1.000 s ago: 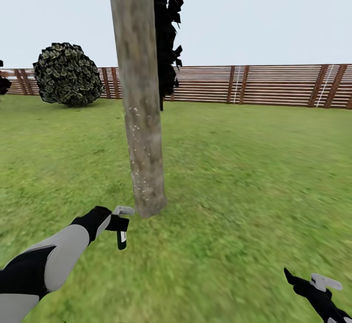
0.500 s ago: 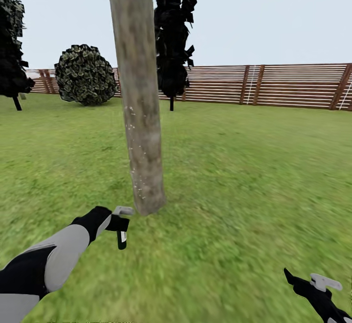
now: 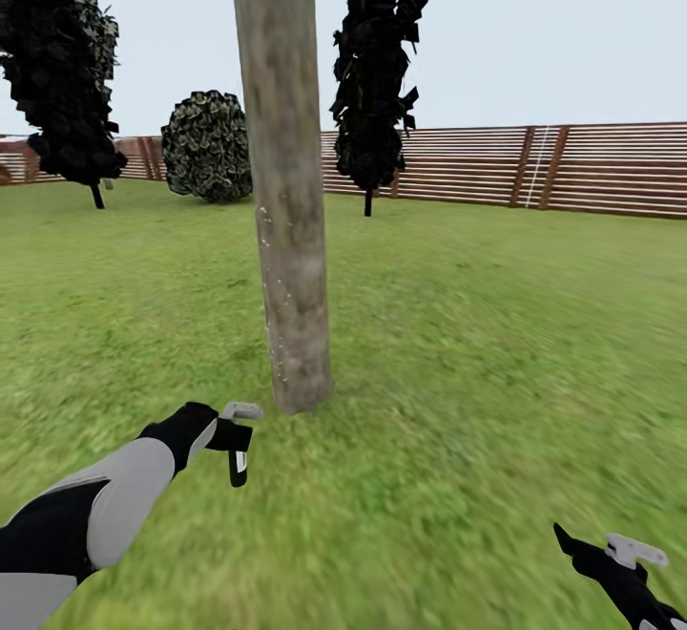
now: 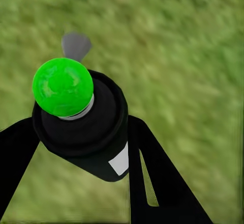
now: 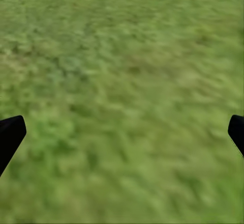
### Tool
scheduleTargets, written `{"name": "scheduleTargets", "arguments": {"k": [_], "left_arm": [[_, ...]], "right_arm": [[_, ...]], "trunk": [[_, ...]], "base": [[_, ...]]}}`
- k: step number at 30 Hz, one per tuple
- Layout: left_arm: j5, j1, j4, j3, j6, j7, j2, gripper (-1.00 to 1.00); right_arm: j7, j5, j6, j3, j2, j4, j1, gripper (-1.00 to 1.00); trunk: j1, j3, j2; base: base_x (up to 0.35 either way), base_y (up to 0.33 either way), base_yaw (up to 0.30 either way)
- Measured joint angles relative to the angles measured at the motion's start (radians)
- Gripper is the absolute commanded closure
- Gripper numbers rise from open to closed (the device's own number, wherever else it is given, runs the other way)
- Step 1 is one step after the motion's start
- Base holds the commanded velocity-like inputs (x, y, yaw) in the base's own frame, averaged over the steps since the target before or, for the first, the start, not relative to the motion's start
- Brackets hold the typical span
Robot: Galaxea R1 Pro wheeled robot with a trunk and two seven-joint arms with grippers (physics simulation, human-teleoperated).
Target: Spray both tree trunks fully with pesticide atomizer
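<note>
Sprayer (image 4: 81, 127) clamped in left gripper (image 3: 234, 439) near tree trunk (image 3: 286, 229) base, right gripper (image 5: 122, 132) spread wide above grass (image 3: 477, 372).

Matt bark, blurred grass and smooth plastic-looking parts

The tree trunk (image 3: 286, 191) looks like rough, matt grey-brown bark, mottled, with small pale specks low down. The floor (image 3: 496, 344) is soft, matt green grass with a blurred texture. The fence (image 3: 572, 167) looks like brown slatted wood, dull in finish. The pesticide atomizer (image 4: 84, 124) has a smooth matt black body that looks like plastic, a pale flat label, and a bright green rounded tip with a slight sheen. The left gripper (image 4: 76, 178) fingers are smooth matt black; the right gripper (image 5: 122, 132) fingertips look the same.
</note>
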Motion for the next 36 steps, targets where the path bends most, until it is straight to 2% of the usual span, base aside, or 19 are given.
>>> {"name": "scheduleTargets", "arguments": {"k": [6, 14, 21, 28, 36], "left_arm": [[0.0, 0.0, 0.0, 0.0, 0.0, 0.0, 0.0, 1.0], [0.0, 0.0, 0.0, 0.0, 0.0, 0.0, 0.0, 1.0], [0.0, 0.0, 0.0, 0.0, 0.0, 0.0, 0.0, 1.0], [0.0, 0.0, 0.0, 0.0, 0.0, 0.0, 0.0, 1.0], [0.0, 0.0, 0.0, 0.0, 0.0, 0.0, 0.0, 1.0]], "right_arm": [[0.0, 0.0, 0.0, 0.001, 0.0, 0.0, 0.0, -1.0], [0.0, 0.0, 0.0, 0.0, 0.0, 0.0, 0.0, -1.0], [0.0, 0.0, 0.0, 0.0, 0.0, 0.0, 0.0, -1.0], [0.0, 0.0, 0.001, 0.0, 0.0, 0.0, 0.0, -1.0], [0.0, 0.0, 0.0, 0.0, 0.0, 0.0, 0.0, -1.0]], "trunk": [[0.0, 0.0, 0.0], [0.0, 0.0, 0.0], [0.0, 0.0, 0.0], [0.0, 0.0, 0.0], [0.0, 0.0, 0.0]], "base": [[0.059, -0.329, 0.263], [0.131, -0.326, 0.062], [0.137, -0.324, 0.232], [0.025, -0.12, 0.245], [0.0, -0.286, 0.043]]}}
